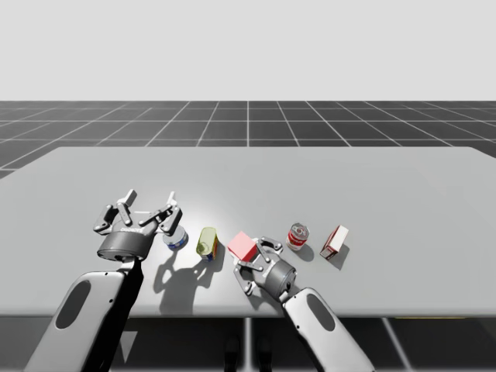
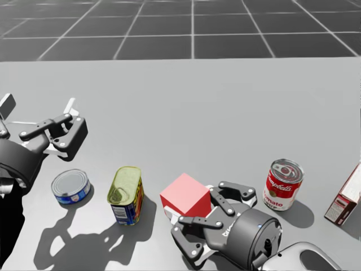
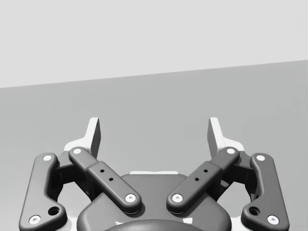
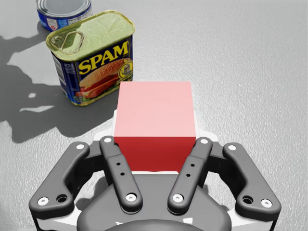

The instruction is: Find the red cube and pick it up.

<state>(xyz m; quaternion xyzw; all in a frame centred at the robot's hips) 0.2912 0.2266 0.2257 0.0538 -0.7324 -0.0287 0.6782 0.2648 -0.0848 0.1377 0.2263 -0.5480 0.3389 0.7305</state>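
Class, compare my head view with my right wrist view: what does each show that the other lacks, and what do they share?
Head view extra: my open left gripper, a red-and-white round can and a white-and-red box. Right wrist view extra: both fingers of my right gripper pressed against opposite sides of the red cube. Shared: the cube, the yellow-topped rectangular can, the blue flat can, the grey table.

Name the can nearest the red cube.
The rectangular blue-and-yellow can, beside the red cube; the red round can and the blue round can stand farther.
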